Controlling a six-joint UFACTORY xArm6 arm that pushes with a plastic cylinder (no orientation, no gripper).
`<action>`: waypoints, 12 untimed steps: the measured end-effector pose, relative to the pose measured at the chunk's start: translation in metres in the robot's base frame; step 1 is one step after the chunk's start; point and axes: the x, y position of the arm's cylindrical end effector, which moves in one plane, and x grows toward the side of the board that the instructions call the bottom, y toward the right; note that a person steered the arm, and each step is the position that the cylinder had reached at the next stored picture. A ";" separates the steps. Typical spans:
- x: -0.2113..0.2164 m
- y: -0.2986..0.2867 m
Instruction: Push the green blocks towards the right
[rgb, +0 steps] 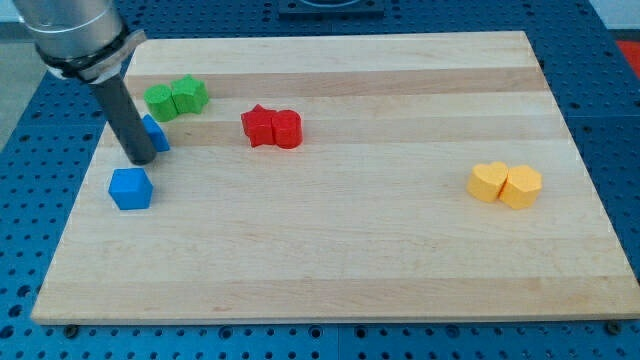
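Two green blocks sit touching at the view's upper left: a green star-like block (160, 101) and a green rounded block (189, 94) to its left. My tip (141, 160) is on the board just below and left of them, a short gap below the green rounded block. The rod partly hides a blue block (156, 133) that sits right behind it.
A blue block (131, 188) lies just below my tip. A red star block (259, 126) and a red cylinder (287, 129) touch at centre left. Two yellow blocks, a heart (488, 182) and a hexagon-like one (521, 187), sit at the right. The wooden board's left edge (95, 175) is close.
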 end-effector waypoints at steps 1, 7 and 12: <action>0.010 0.017; -0.057 -0.065; -0.084 0.025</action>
